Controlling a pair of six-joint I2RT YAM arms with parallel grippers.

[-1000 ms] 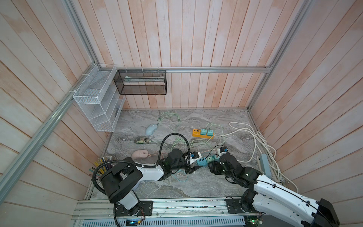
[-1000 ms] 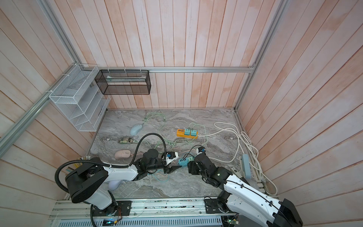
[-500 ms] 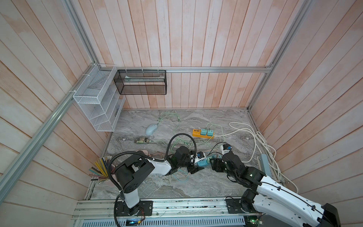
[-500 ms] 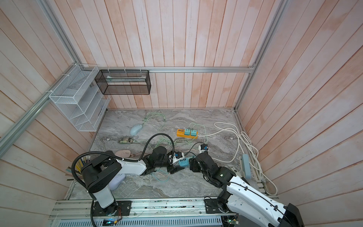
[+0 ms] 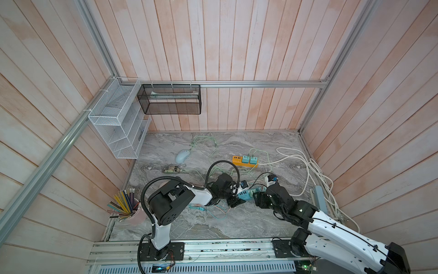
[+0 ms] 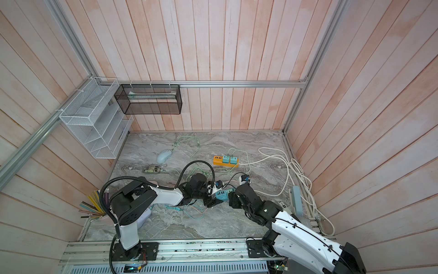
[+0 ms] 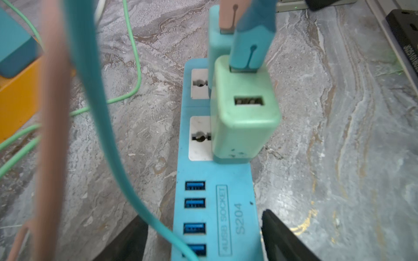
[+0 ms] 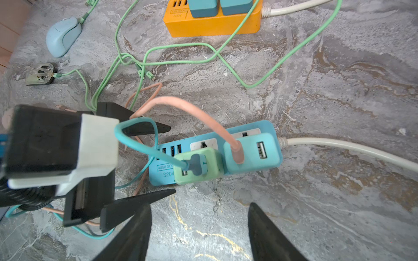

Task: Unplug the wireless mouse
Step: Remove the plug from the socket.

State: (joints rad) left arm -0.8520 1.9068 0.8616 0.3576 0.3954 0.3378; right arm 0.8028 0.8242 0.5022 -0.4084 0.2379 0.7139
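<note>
In right wrist view, right end effector (image 8: 200, 204) apart; both wrist views, left end effector (image 7: 203, 217) apart astride strip (image 7: 235, 174).

mouse (image 5: 182, 156) | pale blue | upright, far-left tabletop (image 5: 237, 225) | green cable (image 8: 82, 19) plugged in

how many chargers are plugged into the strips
4. Two teal chargers on the orange strip; a green charger and a pale blue charger on the blue strip. More may be hidden.
</note>
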